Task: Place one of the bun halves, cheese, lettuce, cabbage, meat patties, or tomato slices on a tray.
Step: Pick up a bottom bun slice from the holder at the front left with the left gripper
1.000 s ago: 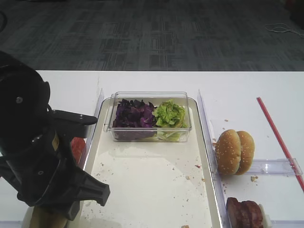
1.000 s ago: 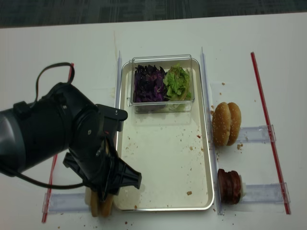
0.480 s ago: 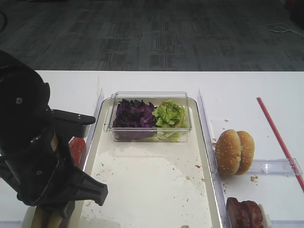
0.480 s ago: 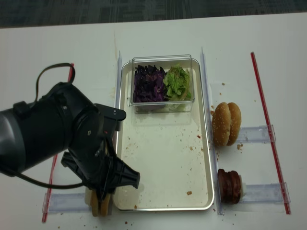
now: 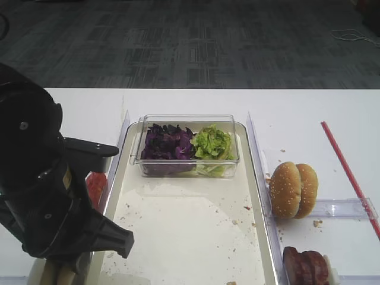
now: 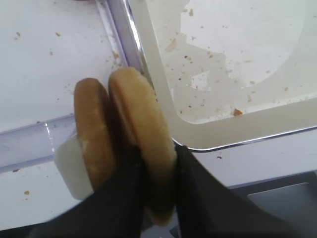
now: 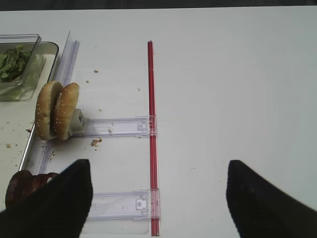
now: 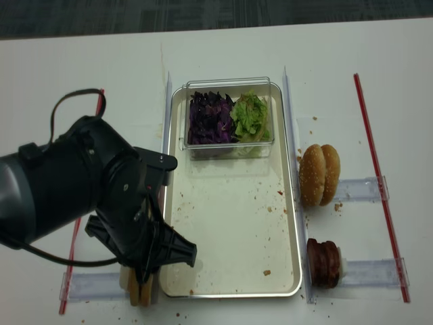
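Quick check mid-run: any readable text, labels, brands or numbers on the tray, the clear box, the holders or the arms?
None: no print shows on the cream-white rectangular metal tray, the small clear plastic box, the clear plastic holders or the black left arm housing.

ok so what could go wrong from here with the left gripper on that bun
1. The left gripper pinches only one of two bun halves standing pressed together; the neighbour half could get dragged or tip off its white stand on lifting.
2. The fingers sit right beside the tray rim, so a lift or swing inward might catch it and shift the tray.
3. The grip is low on the soft bun, so it may squash or slip.
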Available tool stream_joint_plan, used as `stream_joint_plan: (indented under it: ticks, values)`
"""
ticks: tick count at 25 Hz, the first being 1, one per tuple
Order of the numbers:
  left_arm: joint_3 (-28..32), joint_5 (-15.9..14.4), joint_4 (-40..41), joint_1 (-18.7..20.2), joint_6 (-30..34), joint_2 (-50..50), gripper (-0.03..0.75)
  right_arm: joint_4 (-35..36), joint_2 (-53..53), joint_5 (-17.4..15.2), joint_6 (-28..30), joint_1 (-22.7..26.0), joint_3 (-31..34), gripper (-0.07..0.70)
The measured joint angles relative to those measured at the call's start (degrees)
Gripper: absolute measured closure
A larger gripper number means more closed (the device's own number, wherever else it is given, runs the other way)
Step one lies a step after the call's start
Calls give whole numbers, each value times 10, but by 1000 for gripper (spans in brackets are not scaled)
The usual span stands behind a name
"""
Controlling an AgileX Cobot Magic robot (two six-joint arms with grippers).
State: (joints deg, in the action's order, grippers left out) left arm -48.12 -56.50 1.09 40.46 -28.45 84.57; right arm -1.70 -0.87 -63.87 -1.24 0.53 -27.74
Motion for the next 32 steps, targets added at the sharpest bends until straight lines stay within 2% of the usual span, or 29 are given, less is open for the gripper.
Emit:
stream_joint_plan:
  ticks: [9,17,25,32]
  values:
    - [0,-1,0,0,0,0,620,0,0,0,0,0,0,42]
    - [-14,-5,0,0,1,0,627,0,0,0,0,0,0,42]
    - [-55,-40,0,0,13,0,629,0,0,0,0,0,0,42]
    - [-87,-51,-11,0,25,0,631,0,0,0,0,0,0,42]
